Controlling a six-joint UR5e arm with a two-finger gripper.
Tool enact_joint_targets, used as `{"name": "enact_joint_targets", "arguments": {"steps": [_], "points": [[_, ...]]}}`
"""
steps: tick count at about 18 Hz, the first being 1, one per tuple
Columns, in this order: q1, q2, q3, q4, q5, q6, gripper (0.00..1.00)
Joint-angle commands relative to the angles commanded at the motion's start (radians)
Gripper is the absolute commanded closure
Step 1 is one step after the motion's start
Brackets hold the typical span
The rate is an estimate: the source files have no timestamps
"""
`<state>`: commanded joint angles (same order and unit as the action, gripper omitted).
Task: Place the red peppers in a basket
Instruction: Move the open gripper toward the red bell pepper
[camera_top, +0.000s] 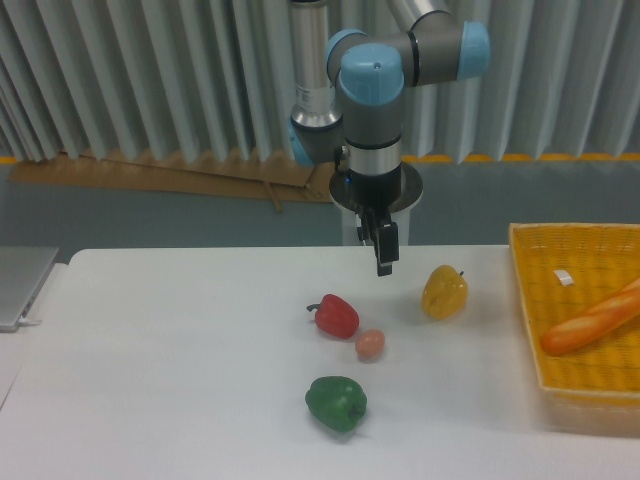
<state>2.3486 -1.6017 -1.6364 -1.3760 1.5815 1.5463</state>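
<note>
The red pepper (337, 316) lies on the white table near the middle, its dark stem pointing left. The yellow woven basket (530, 300) stands at the right edge of the table, partly cut off by the frame. My gripper (384, 262) hangs above the table, up and to the right of the red pepper and apart from it. Seen edge-on, its dark fingers look like one bar, so the gap between them does not show. Nothing is visibly held.
A yellow pepper (444, 292) sits right of the gripper. A small pinkish-orange ball (370, 344) touches the red pepper's lower right. A green pepper (336, 402) lies nearer the front. A bread loaf (592, 320) rests in the basket. A grey laptop-like object (20, 283) is at far left.
</note>
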Motion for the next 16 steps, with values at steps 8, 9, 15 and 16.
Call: {"name": "enact_joint_targets", "arguments": {"steps": [8, 9, 15, 16], "points": [[0.002, 0.006, -0.008, -0.003, 0.005, -0.002, 0.00], [0.004, 0.005, -0.003, -0.006, 0.005, -0.002, 0.00], [-0.012, 0.006, 0.000, -0.008, 0.000, -0.009, 0.00], [-0.021, 0.006, 0.003, -0.009, 0.002, -0.011, 0.00]]}}
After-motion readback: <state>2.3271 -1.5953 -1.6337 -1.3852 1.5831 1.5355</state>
